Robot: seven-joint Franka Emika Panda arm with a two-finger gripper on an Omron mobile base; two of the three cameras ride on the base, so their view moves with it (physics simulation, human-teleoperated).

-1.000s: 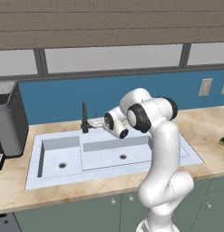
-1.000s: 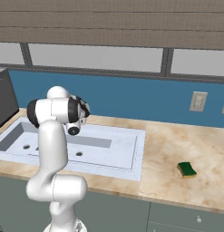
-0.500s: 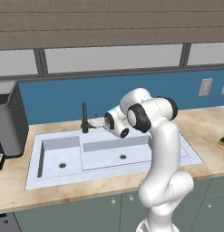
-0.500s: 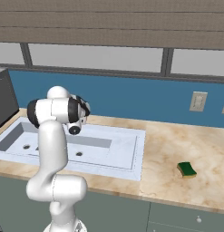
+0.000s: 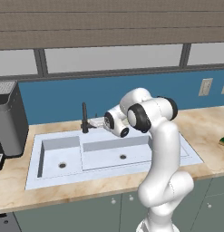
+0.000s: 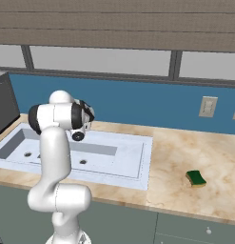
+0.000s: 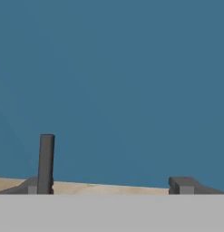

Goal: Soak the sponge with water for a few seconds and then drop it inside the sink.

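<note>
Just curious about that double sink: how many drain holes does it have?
2. One drain sits in the small deep basin on the sink's left; the other drain is in the wide shallow basin, beside the robot's arm.

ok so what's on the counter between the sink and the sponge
Nothing. In the right base view, bare marbled counter runs from the right rim of the sink to the sponge, which lies alone.

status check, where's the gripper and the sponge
Gripper open, empty, up by the faucet. Sponge on counter, well right of the sink. Nothing between them.
</note>
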